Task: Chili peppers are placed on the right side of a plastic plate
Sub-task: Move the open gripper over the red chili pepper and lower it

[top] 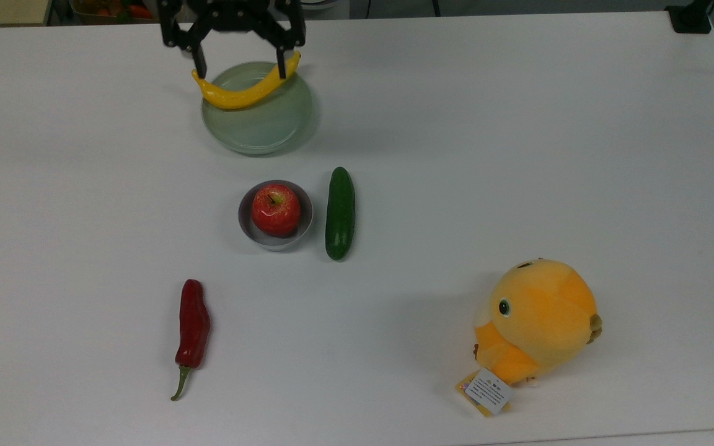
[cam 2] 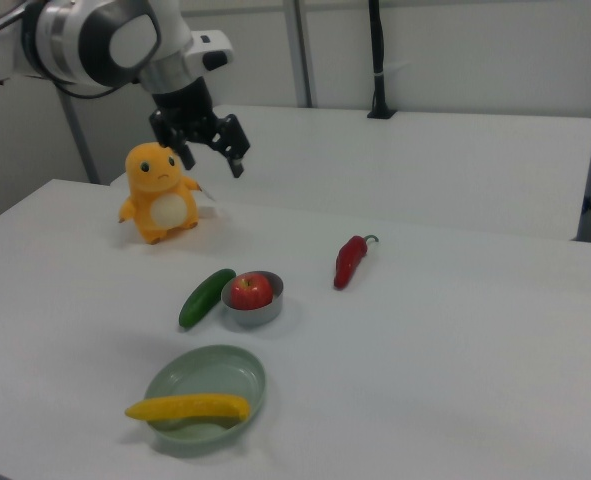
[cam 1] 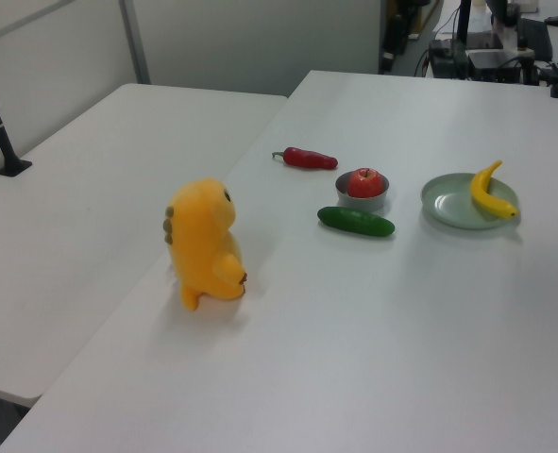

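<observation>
White table (top: 518, 124), a second table (cam 1: 90, 170) adjoining it in the left view. Right view: arm carrying the gripper (cam 2: 204, 146), fingers spread and empty, high above the plate. Plastic plate (top: 264, 127) bearing a banana (top: 246, 87). Chili pepper (top: 193, 325) lying on the bare table, well apart from the plate, beyond the bowl (top: 275, 238).

Arm raised, gripper (top: 239, 67) jaws spread wide, empty.
</observation>
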You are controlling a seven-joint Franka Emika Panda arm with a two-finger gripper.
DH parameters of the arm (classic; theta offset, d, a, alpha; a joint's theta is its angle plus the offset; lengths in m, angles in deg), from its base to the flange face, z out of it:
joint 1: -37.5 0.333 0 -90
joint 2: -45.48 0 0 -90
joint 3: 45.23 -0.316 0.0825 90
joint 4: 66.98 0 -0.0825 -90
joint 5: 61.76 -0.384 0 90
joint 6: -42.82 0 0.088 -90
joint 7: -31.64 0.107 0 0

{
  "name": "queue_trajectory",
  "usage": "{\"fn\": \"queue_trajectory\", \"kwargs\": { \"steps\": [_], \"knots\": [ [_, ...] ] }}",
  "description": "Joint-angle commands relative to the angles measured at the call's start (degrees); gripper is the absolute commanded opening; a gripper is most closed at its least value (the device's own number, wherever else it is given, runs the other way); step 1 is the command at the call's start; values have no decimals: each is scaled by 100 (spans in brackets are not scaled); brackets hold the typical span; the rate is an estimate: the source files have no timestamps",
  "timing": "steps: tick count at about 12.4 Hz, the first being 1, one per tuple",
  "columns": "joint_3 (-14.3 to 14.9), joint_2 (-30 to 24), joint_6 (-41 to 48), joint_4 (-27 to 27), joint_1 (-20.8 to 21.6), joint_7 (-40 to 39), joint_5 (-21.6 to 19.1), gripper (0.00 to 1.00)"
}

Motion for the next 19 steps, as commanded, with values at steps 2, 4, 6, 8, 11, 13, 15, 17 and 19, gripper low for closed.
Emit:
{"fn": "queue_trajectory", "kwargs": {
  "steps": [2,4,6,8,11,13,15,17,19],
  "knots": [
    [-18,1047,-1110,-889,-286,-40,35,100],
    [-10,1795,-1479,-1549,-331,214,44,100],
    [-1,2139,-2146,-1578,-375,373,61,100],
    [8,2657,-2841,-1596,-375,540,114,100],
    [8,3281,-3431,-1806,-410,576,342,100],
    [17,3563,-3845,-1816,-428,576,553,100],
    [17,3879,-4214,-1816,-498,585,703,100],
    [25,4065,-4557,-1781,-498,585,703,100],
    [34,4205,-4611,-1789,-498,585,712,100]
  ]
}}
